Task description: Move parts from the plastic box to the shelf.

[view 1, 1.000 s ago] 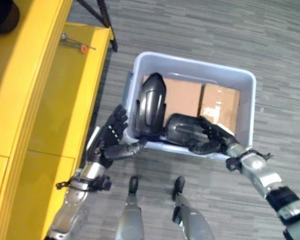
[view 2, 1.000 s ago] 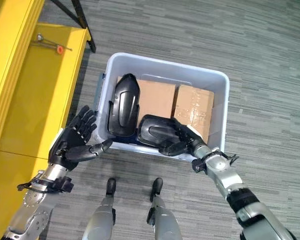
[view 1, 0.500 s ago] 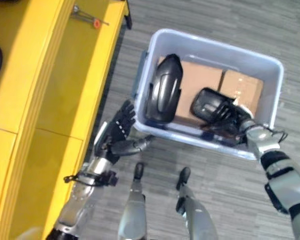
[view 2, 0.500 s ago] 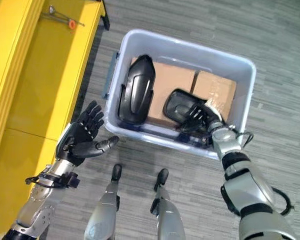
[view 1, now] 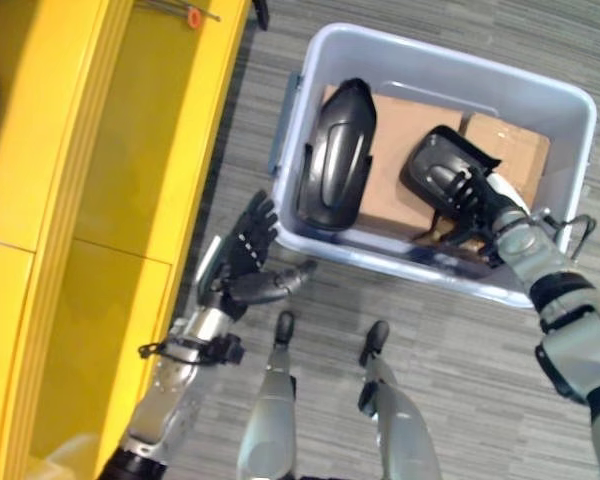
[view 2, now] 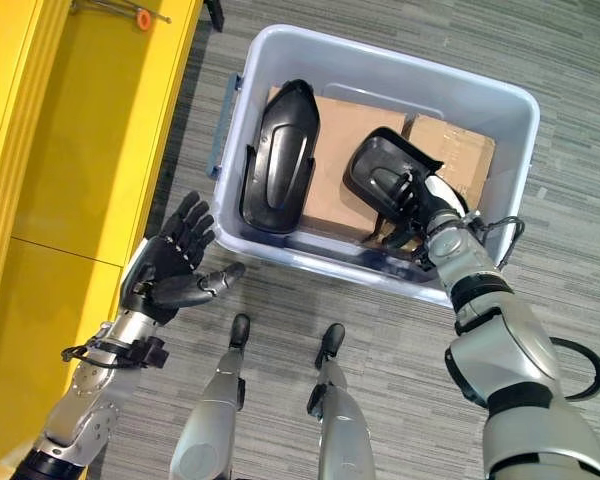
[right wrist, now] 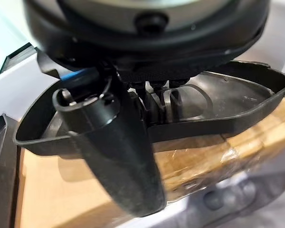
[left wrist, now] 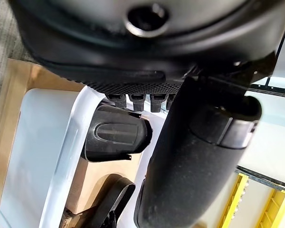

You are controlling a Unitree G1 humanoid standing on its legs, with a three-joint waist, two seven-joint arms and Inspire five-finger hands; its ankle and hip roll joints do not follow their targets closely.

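Lifted off the cardboard, a glossy curved black shell (view 2: 385,170) sits pinched in the right hand (view 2: 427,212); left hand (view 2: 165,270) spread.

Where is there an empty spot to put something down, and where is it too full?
The yellow shelf has a wide bare top between its screwdriver and the open left hand. Inside the plastic box it is crowded: two black parts lie over cardboard boxes, and the right hand grips one part.

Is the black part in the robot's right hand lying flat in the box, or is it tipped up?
Tipped up: the right hand grips the black part, one end raised off the cardboard boxes.
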